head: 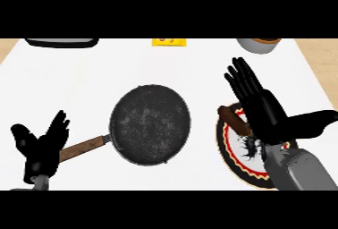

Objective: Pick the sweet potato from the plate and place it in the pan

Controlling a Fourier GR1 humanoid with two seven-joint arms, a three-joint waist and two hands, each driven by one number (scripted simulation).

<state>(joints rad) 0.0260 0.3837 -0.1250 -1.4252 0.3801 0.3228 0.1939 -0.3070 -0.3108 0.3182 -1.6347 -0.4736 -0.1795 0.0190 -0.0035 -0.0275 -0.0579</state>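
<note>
Head view, counts: two robot hands, one pan, one plate, one sweet potato, plus three bits poking in along the far edge.

Worktop: plain white flat worktop (pixel 79 89), matte, no pattern, with a strip of tan surface showing past it at both upper corners.

Pan: one round black frying pan (pixel 150 124), the inside speckled grey and kinda scuffed looking, sitting about mid-worktop. Its brown wooden handle (pixel 82 149) runs down-left toward the left robot hand.

Plate: one round plate with a dark red and black patterned rim (pixel 232 160) and a white middle with black scribbly marks, to the right of the pan, not touching it. Lots of it is hidden by the right forearm.

Sweet potato: one long reddish-brown sweet potato (pixel 235 120), rough-ish skin, tapered shape, lying on the plate's upper left part, one end sticking past the rim. Not in the pan.

Right robot hand: black right robot hand (pixel 259 105), fingers straight and spread, hovering over the plate just beside the sweet potato, holding nothing.

Left robot hand: black left robot hand (pixel 41 145), lower left, fingers up and relaxed, resting near the handle's end.

Far edge: a dark flat tray-like thing (pixel 61 42), a small yellow packet (pixel 170 42), a grey round container (pixel 259 44), all cut off.
</note>
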